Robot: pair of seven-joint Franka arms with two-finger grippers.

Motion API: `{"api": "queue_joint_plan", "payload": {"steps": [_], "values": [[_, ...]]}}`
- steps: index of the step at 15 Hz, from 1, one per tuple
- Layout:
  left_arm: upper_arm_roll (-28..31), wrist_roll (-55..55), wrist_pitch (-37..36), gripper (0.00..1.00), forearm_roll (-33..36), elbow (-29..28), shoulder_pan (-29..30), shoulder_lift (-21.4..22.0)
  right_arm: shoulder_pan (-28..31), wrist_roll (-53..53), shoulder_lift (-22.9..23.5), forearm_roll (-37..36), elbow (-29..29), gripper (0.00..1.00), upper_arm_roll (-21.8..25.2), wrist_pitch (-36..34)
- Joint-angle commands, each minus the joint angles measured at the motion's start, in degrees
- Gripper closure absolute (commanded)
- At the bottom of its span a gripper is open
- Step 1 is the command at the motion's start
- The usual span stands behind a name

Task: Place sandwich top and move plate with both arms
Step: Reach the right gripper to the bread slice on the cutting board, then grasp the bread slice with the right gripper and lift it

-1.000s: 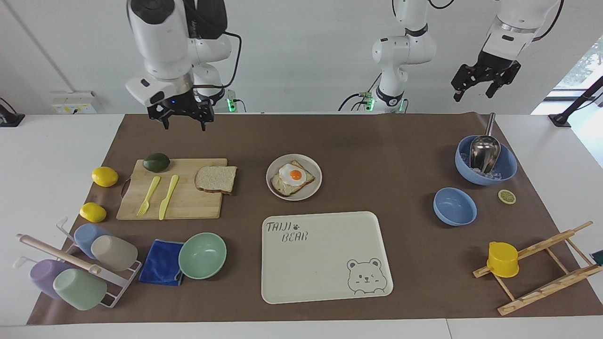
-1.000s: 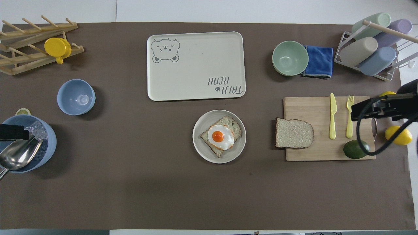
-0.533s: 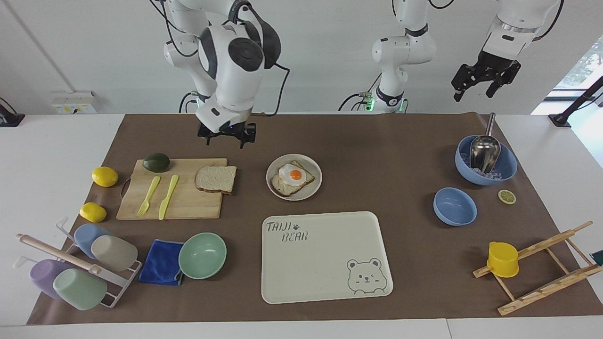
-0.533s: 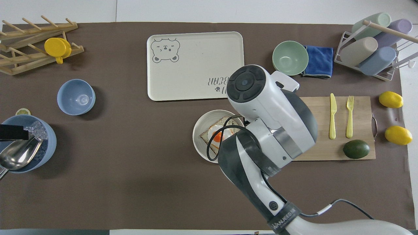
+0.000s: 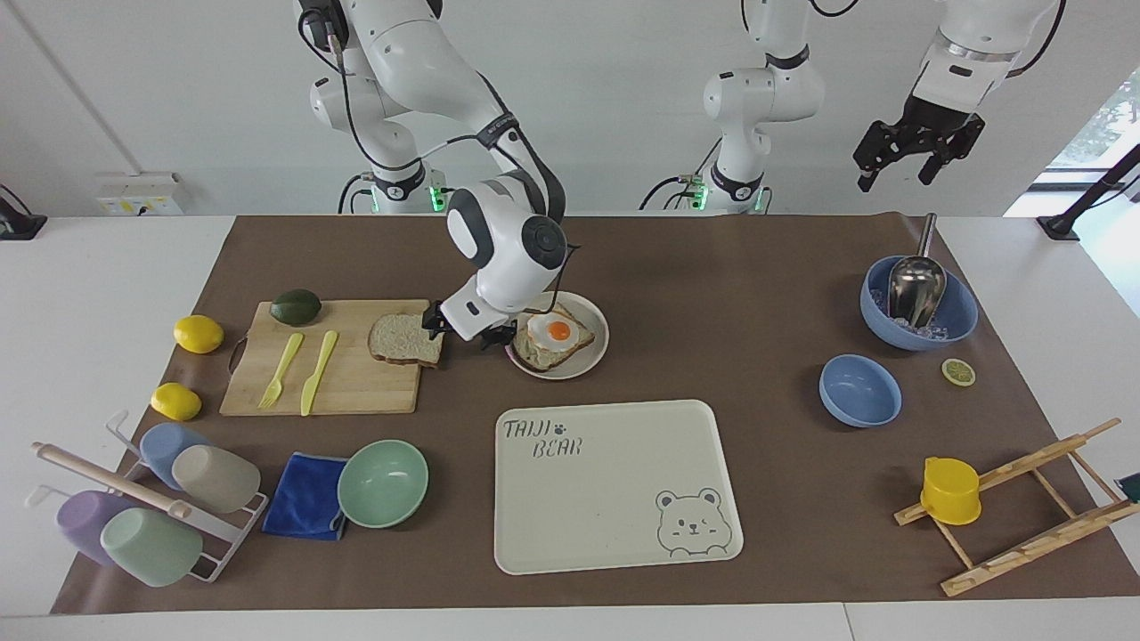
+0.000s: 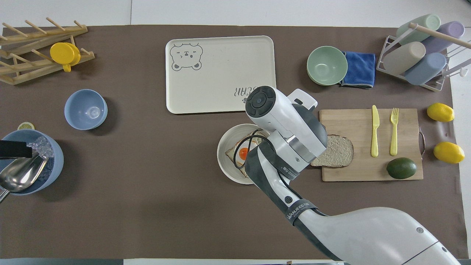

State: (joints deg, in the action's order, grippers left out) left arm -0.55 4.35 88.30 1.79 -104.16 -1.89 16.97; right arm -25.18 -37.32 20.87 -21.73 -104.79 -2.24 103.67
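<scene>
The sandwich top (image 5: 401, 338) (image 6: 337, 151), a plain brown-crusted bread slice, lies on the wooden board's (image 5: 356, 383) corner nearest the plate. The round cream plate (image 5: 595, 354) (image 6: 222, 154) carries a toast slice with a fried egg (image 5: 557, 332). My right gripper (image 5: 465, 334) hangs low and open between the slice and the plate, one finger at the slice's edge and the other at the plate's rim. In the overhead view its own wrist (image 6: 285, 129) hides the fingers. My left gripper (image 5: 908, 165) waits open, high over the blue bowl with the scoop (image 5: 917, 303).
The bear tray (image 5: 614, 485) lies farther from the robots than the plate. The board also holds an avocado (image 5: 296, 306), a yellow fork and a knife. Two lemons, a mint bowl (image 5: 383, 482), a blue cloth, a cup rack, a small blue bowl (image 5: 859, 390) and a wooden rack are also on the table.
My right arm has swung from high over the board and come down between the bread slice and the plate. The left arm has not moved.
</scene>
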Motion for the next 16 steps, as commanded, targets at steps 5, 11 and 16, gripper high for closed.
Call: {"api": "queue_joint_plan", "payload": {"steps": [5,11,16], "values": [[0.1,-0.4,-0.9,0.00,-0.3,0.4,0.0,0.6,4.3,-2.1,-4.7,-1.9,-11.1,0.00,-0.5,8.6],[0.2,-0.5,-1.0,0.00,-0.3,0.4,0.4,0.6,4.3,-2.2,-4.5,-2.2,-12.0,0.28,-0.5,8.7],[0.0,-0.5,-0.9,0.00,-0.3,0.4,0.2,0.6,3.6,-2.9,-4.4,-2.2,-11.8,1.00,-0.6,8.7]]}}
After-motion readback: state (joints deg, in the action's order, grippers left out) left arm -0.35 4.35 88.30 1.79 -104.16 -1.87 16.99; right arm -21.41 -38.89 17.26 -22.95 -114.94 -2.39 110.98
